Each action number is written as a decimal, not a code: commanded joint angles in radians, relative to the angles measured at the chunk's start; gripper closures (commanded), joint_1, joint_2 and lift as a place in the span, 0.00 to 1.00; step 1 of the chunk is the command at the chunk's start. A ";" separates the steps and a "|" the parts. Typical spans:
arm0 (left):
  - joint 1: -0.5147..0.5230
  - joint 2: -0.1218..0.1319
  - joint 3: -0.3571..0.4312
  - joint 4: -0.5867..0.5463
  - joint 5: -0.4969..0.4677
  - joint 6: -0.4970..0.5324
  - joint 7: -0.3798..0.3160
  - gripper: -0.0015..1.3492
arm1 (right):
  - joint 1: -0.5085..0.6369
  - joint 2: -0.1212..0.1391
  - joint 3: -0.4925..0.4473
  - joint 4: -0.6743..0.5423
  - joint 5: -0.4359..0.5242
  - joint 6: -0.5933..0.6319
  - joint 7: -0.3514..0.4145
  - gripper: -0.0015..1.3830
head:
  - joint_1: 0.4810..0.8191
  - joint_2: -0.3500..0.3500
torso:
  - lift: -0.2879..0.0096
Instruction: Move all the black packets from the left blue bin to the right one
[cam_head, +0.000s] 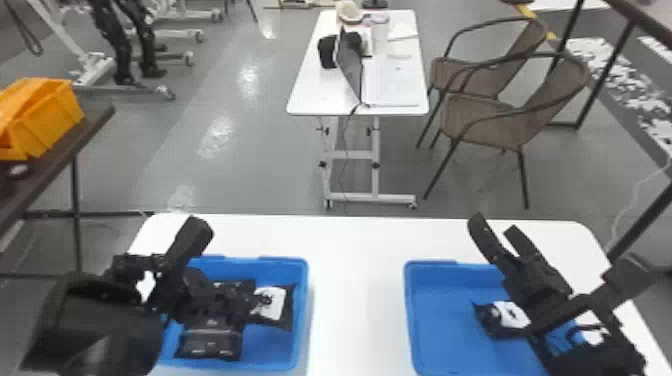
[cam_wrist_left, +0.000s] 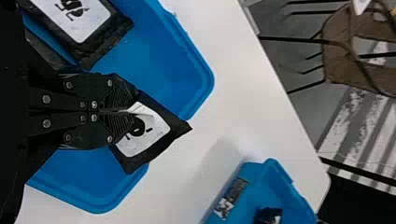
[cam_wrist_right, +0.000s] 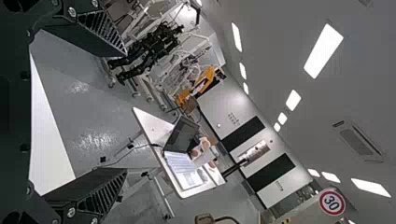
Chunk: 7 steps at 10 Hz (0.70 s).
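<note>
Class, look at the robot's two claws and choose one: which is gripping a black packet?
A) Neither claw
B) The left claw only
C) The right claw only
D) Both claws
B: the left claw is closed on a black packet, while the right claw stands open with nothing between its fingers.

Two open rectangular blue plastic bins, left (cam_head: 302, 320) and right (cam_head: 409, 305), stand apart on the white worktop (cam_head: 357, 295). One soft black packet with a white printed label (cam_head: 272, 304) is pinched in the left claw (cam_head: 250, 301), label creased. A second labelled black packet (cam_wrist_left: 102, 44) lies label up in the left bin, beside a partly hidden dark packet (cam_wrist_left: 44, 50). The right bin contains a black packet with a white label (cam_head: 492, 320), partly covered.
</note>
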 joint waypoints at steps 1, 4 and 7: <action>0.003 -0.010 0.022 -0.068 0.147 -0.010 0.044 0.90 | 0.000 0.000 0.006 0.000 0.000 0.004 0.000 0.10 | 0.63 0.60 | 0.97; -0.040 -0.028 -0.013 0.039 0.578 -0.195 0.237 0.90 | -0.037 -0.005 0.049 0.009 -0.014 0.012 0.009 0.10 | 0.63 0.56 | 0.97; -0.129 -0.057 -0.140 0.222 0.795 -0.351 0.309 0.90 | -0.109 -0.002 0.125 0.075 -0.064 -0.002 0.041 0.10 | 0.63 0.50 | 0.97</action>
